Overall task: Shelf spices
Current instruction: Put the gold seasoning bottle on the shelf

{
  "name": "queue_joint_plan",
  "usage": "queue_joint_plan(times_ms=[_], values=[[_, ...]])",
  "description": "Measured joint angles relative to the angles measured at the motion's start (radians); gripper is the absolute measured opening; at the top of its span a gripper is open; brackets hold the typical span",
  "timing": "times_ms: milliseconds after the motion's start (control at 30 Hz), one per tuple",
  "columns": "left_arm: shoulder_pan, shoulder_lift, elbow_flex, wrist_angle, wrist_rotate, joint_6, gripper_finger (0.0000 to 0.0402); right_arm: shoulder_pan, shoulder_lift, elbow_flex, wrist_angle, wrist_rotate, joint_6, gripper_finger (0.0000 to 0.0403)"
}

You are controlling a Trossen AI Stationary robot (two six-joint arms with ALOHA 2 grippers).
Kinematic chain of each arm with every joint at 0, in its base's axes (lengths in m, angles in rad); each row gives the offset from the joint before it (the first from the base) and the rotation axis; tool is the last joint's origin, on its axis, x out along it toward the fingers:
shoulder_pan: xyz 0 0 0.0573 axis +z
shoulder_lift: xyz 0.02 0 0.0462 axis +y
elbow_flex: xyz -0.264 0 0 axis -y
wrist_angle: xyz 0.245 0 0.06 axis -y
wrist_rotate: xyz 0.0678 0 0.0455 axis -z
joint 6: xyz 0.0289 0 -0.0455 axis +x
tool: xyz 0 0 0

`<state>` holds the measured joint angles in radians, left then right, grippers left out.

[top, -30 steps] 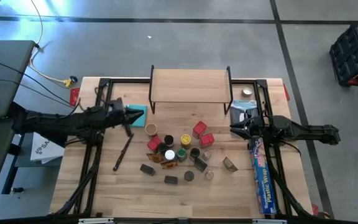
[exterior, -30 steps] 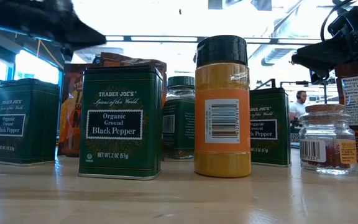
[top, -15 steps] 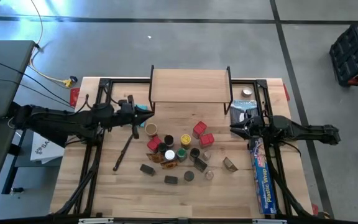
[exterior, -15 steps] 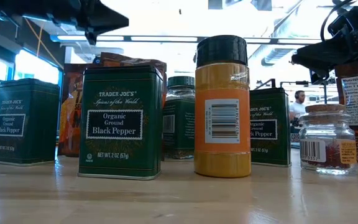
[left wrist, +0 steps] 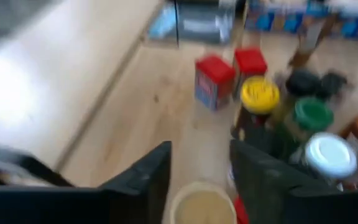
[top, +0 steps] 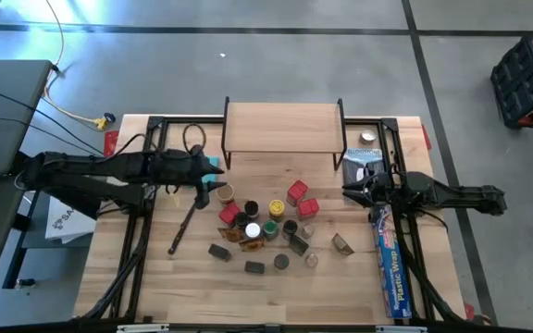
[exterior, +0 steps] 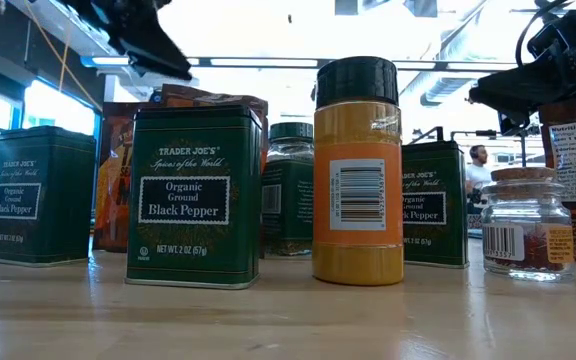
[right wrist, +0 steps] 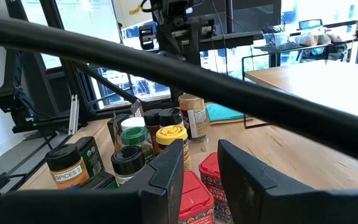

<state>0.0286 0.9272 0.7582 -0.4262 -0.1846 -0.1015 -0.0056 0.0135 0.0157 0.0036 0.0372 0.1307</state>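
Left hand (top: 209, 188) is hanging over the tan-lid jar (top: 225, 192) at the far-left edge of the spice cluster, fingers (left wrist: 146, 180) spread apart and holding nothing; the wrist view is showing the tan lid (left wrist: 202, 206) right between them. Risk: jar is sitting tight against a red box (top: 229, 214) and dark-lid jars (top: 251, 209), so a finger coming down on that side is likely clipping a neighbor and tipping it. An off-centre grip could be letting the round jar twist out. Shelf (top: 282, 127) is standing empty at the far middle of the surface, well apart from the cluster; a low carry could be catching its front edge. Black stick (top: 183, 228) is lying just beside the arm. Right hand (top: 348, 192) is waiting beside the blue box (top: 390, 252), fingers (right wrist: 167, 176) narrowly parted, empty.
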Motion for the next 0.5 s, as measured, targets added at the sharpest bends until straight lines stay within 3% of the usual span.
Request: queue_joint_plan(times_ms=[267,500], values=[[-0.006,0.100,0.003,-0.074,0.016,-0.044,0.0318,0.000,0.000,0.000,0.000,0.000,0.000,0.0094],[-0.024,0.181,0.003,-0.086,0.007,-0.067,0.0348,0.000,0.000,0.000,0.000,0.000,0.000,0.0094]])
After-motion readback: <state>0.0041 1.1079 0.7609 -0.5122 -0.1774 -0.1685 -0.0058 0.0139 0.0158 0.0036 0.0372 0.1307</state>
